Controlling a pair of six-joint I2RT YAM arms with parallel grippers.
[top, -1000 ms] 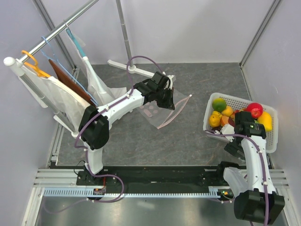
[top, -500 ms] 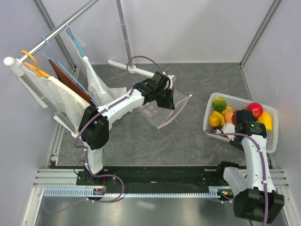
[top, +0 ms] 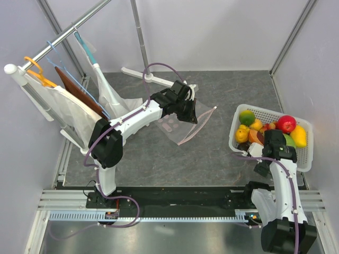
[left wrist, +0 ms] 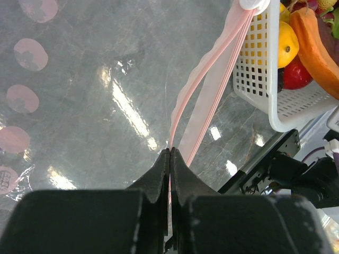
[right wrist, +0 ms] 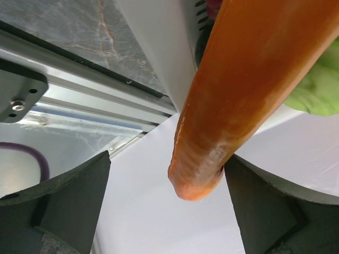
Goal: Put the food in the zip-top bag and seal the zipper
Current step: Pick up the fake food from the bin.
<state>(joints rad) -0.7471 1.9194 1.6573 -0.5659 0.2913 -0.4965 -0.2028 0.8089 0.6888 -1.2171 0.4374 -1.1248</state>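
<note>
**Bag and first pick, seen from overhead and from both wrists.** The bag lies on the table at mid-field, one edge of its mouth held up. It is well apart from the food, which is all heaped in the basket at the right. The zipper runs away from the left wrist camera toward the basket. Its two pink tracks are parted along part of their length, so we read the mouth as unsealed. The white slider sits at the far end. The left fingers are clenched on the middle of one side of the zipper, holding that edge.

In the basket, the right fingers stand spread, one on either side of the long orange-brown piece. A gap shows on one side, and nothing is gripped.

We judge the step in hand to be the first pick, since no food shows in the bag. The next move calls for closing on the piece and lifting it clear of the basket wall. The piece must then be carried to the mouth, which the left fingers would need to hold open.
</note>
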